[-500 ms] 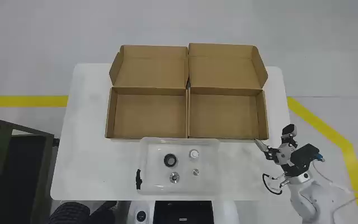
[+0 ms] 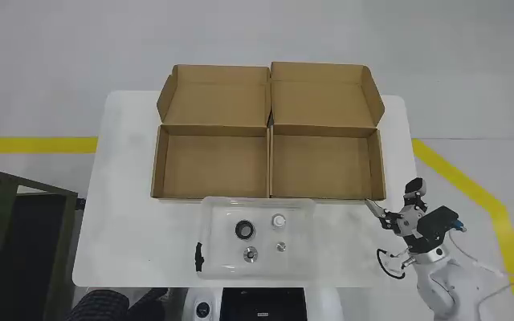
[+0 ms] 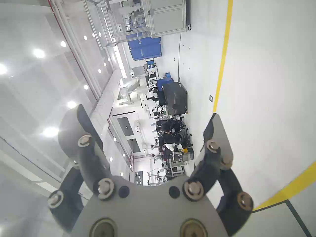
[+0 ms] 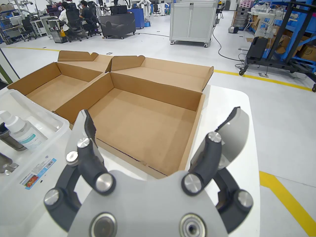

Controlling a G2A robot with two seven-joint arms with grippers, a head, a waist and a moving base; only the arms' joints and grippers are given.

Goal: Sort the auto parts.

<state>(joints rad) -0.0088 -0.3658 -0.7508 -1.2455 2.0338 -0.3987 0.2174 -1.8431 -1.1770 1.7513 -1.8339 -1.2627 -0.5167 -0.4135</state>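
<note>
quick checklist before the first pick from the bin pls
1. right tool open and empty: ok
2. left tool open and empty: ok
3. left tool facing the table: not ok, it faces the room
4. left box and right box open, empty: ok
5. black ring and white bottle lying apart in the clear bin: ok
6. which box takes which part: cannot tell

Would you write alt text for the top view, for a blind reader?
A left brown cardboard box and right brown cardboard box lie open side by side on a white table; nearer, a clear plastic tray holds small auto parts. The right gripper, jaws open, hovers over the table's right edge.
</note>
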